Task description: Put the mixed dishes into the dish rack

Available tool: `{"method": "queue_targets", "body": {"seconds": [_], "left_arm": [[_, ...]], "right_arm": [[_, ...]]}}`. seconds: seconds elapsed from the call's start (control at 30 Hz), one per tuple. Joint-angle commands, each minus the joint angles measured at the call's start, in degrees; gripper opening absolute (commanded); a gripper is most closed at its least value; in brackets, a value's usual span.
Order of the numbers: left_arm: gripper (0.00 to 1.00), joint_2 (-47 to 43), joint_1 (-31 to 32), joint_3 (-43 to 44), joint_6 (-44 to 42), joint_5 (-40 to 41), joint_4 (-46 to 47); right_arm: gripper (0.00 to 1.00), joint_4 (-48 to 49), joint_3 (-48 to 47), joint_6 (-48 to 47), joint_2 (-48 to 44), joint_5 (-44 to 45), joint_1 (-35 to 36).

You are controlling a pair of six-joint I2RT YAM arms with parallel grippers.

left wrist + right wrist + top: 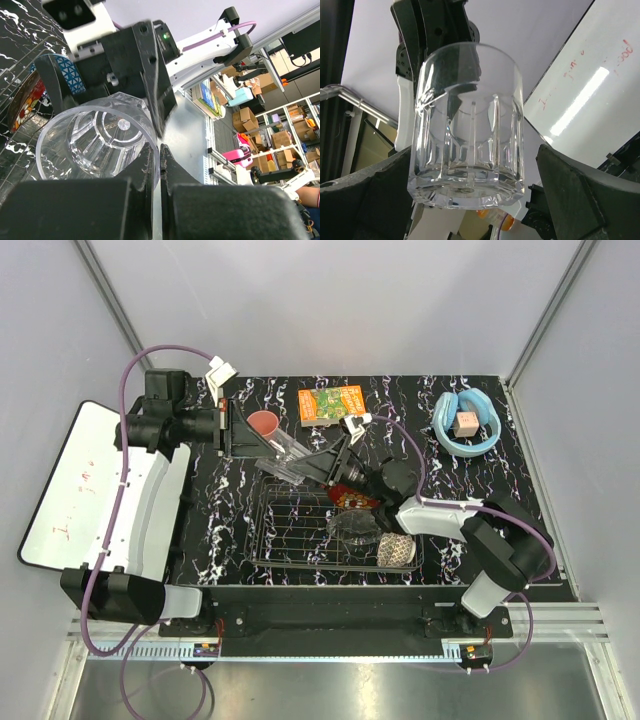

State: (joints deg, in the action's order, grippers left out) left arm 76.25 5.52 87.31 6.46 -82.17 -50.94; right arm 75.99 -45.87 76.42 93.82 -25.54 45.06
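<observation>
Axis: clear glass tumbler (470, 125) lies left-right, mouth to the left.
Left hand (159, 150): clamped on rim.
Right hand (472, 165): apart, flanking base.

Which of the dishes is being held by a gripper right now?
The clear glass tumbler, pinched at its rim by the shut left gripper; the bowls lie in the dish rack.

Faceted clear glass tumbler (285, 453) tilted sideways at frame centre, salmon-pink cup (263, 423) at its upper left; below, dark wire dish rack (290, 535) holding glossy red bowl (356, 500), clear glass bowl (352, 528) and beige patterned bowl (397, 550) at its right end.
</observation>
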Motion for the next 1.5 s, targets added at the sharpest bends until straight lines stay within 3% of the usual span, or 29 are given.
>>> {"method": "queue_targets", "body": {"seconds": [0.0,0.67,1.13,1.23,1.27,1.37,1.4,1.43,1.47], "left_arm": [[0.0,-0.5,0.4,1.5,-0.4,-13.7,3.2],[0.0,-3.7,0.4,-2.1,-0.3,-11.8,4.2],[0.0,-3.5,0.3,-1.5,-0.2,-9.9,4.7],[0.0,-3.1,0.3,-0.7,-0.4,-8.9,4.7],[0.0,-2.9,0.4,-0.7,-0.4,-8.8,4.7],[0.01,-2.6,0.3,-1.2,-0.2,-8.1,4.9],[0.03,-2.6,0.2,-1.2,0.0,-7.4,5.0],[0.06,-2.5,-0.2,-1.4,-0.1,-7.4,5.1],[0.23,-2.9,-0.4,-1.7,-0.2,-7.5,5.0]], "right_arm": [[1.0,6.0,-1.7,-1.0,0.6,-2.4,2.0],[1.0,-0.6,-2.5,-6.0,-5.6,-1.7,-1.8],[0.9,0.0,-0.4,-3.6,-4.0,-3.0,-1.7],[0.77,0.2,1.7,-3.1,-4.3,-2.6,-1.7],[0.66,0.1,2.2,-3.1,-4.5,-2.7,-1.6],[0.47,-1.3,2.4,-3.3,-5.7,-2.3,-1.8],[0.35,-1.9,2.7,-3.6,-5.9,-2.1,-1.7],[0.29,-3.1,3.1,-3.7,-6.9,-2.1,-1.8],[0.25,-3.6,3.5,-4.1,-7.4,-1.8,-1.8]]}}
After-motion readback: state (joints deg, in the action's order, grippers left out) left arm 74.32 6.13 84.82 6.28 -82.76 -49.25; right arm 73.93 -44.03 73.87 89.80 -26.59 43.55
